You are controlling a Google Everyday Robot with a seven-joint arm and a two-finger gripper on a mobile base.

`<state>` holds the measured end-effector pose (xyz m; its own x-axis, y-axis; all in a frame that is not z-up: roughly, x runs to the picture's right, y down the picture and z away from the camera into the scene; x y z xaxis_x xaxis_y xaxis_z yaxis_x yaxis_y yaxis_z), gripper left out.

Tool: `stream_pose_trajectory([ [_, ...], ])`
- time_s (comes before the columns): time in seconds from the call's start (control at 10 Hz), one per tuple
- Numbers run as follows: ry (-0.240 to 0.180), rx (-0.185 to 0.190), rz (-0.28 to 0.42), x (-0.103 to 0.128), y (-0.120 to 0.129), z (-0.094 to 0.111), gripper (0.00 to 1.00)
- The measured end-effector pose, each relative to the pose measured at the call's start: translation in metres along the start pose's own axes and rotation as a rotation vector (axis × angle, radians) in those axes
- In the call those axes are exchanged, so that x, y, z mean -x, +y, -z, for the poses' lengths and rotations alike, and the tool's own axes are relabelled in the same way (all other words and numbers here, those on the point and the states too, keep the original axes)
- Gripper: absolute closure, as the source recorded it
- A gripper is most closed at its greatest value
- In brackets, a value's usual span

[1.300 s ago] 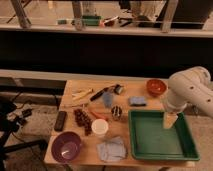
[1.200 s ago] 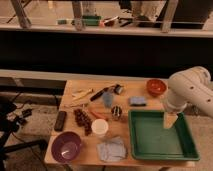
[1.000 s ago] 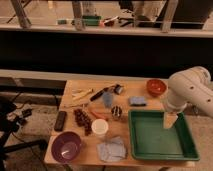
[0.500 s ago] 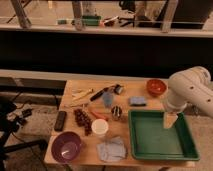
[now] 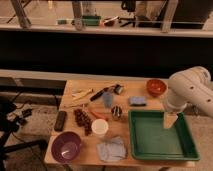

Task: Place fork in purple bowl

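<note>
The purple bowl (image 5: pixel 66 147) stands at the front left corner of the wooden table (image 5: pixel 142 160), its lilac inside showing nothing in it. A thin pale utensil (image 5: pixel 76 105) that may be the fork lies flat near the table's left side; I cannot tell for sure. My gripper (image 5: pixel 170 120) hangs from the white arm (image 5: pixel 190 91) at the right, pointing down over the far right part of the green tray (image 5: pixel 138 140), far from the bowl. I see nothing in the gripper.
A white cup (image 5: pixel 100 127) stands right of the purple bowl. An orange-red bowl (image 5: pixel 156 87), a blue sponge (image 5: pixel 137 100), a blue cup (image 5: pixel 108 99), a small can (image 5: pixel 116 112), a grey cloth (image 5: pixel 112 148), a black remote (image 5: pixel 60 120) and a dark grape bunch (image 5: pixel 82 120) lie about.
</note>
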<state>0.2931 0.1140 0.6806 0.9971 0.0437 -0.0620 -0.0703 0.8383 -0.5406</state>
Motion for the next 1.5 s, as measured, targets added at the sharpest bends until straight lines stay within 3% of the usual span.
stream_pose_trajectory([
  [1.0,-0.003,-0.003,-0.009,0.001,0.000,0.000,0.20],
  [1.2,-0.010,-0.003,-0.046,0.015,0.003,-0.003,0.20],
  [1.5,-0.045,0.009,-0.016,0.071,0.006,-0.006,0.20],
])
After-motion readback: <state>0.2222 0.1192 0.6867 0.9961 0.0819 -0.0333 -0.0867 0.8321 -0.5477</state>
